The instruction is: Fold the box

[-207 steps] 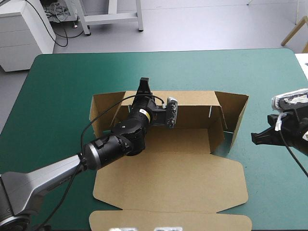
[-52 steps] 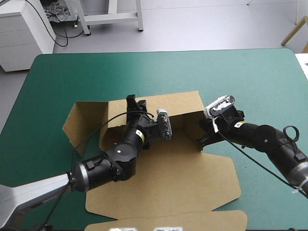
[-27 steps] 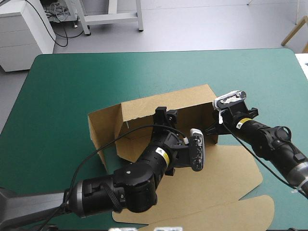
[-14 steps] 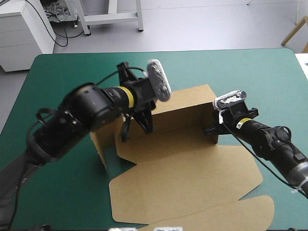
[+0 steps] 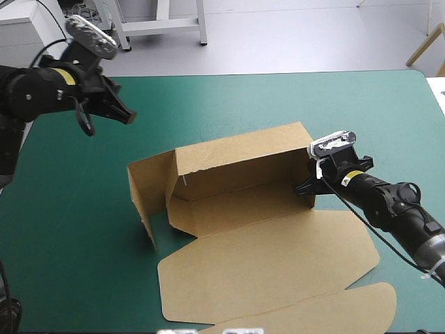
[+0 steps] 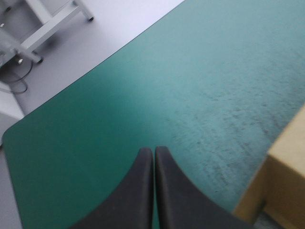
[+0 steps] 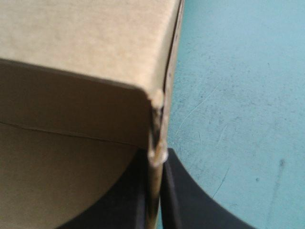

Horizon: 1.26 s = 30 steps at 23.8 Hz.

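Two arms: one at the box [image 5: 240,170], one raised over the table's far left corner.
Box: mid-table on the teal-green cover [image 5: 278,104], back wall up, lid flat toward the near edge.
Right gripper [image 5: 304,188]: clamped on the box's right end wall.
Left gripper [image 5: 127,117]: fingers pressed together in the air.

Box [image 5: 236,158] walls raised, lid flat; right gripper [image 5: 304,187] apparently pinching right wall; left gripper [image 5: 124,115] aloft, far-left.
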Tool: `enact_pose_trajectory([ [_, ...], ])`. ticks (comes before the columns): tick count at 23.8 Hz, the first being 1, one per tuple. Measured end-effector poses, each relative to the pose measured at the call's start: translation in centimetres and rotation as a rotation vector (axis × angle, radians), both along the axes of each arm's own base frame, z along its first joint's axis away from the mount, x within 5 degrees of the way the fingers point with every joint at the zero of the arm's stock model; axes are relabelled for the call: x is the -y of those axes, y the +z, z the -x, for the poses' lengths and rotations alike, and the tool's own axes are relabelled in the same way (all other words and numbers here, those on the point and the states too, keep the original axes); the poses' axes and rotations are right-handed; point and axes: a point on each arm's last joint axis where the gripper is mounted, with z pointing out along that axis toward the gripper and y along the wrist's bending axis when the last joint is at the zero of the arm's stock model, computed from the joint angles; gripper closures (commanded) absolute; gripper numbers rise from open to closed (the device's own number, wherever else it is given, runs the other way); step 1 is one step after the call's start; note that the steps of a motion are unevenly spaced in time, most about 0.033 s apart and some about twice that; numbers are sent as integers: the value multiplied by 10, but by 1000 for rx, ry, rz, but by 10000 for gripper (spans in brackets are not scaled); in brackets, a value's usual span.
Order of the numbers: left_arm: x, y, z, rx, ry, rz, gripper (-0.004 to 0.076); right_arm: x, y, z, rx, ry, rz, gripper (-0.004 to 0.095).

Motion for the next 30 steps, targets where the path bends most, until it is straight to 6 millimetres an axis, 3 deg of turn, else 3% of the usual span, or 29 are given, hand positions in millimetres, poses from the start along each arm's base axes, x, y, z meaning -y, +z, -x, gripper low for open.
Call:
enact_pose_trajectory([
  [4,-37,-4,-8,-24,132,42,734,0,0,0,-1,-1,-1,927],
  [8,-63,-31,1,-114,208,101,734,0,0,0,-2,-1,-1,927],
  [14,-64,-80,40,-60,234,133,734,0,0,0,-4,-5,-7,927],
  [17,-65,-94,52,-20,245,133,734,0,5,-1,-5,1,-2,927],
  [21,-68,-103,60,-5,257,99,734,-2,26,-3,-7,15,4,927],
  [23,-70,-103,61,1,263,73,734,-2,52,-5,-5,3,-4,927],
  [26,-70,-104,60,5,265,64,734,-1,72,-7,-56,-29,-1,927],
  [30,-70,-103,60,10,265,64,734,-3,79,-18,-187,-63,31,927],
])
